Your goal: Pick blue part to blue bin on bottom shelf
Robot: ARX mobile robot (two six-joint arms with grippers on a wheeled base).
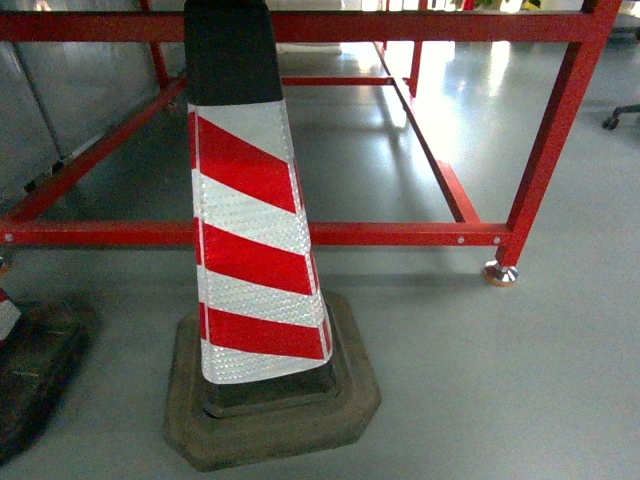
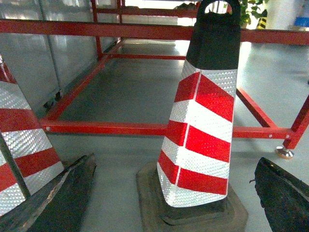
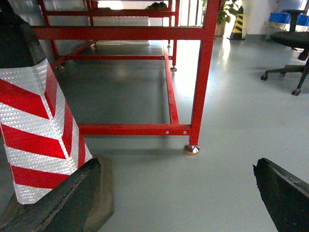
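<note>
The blue part and the bottom shelf are out of view in all three views. My left gripper [image 2: 174, 162] is open, and its black fingers [image 2: 58, 198] frame a red-and-white striped traffic cone [image 2: 203, 130] that stands on the floor ahead, with nothing held. In the right wrist view, my right gripper [image 3: 176, 164] is also open, with its dark fingers [image 3: 282, 193] wide apart over bare grey floor. Neither gripper shows in the head view.
The striped cone [image 1: 255, 230] on its rubber base [image 1: 275, 410] fills the head view close in front. A second cone [image 2: 21, 145] stands to the left. A red steel frame [image 1: 400, 233] with a footed leg [image 3: 192, 149] lies behind. An office chair [image 3: 289, 43] is at the far right.
</note>
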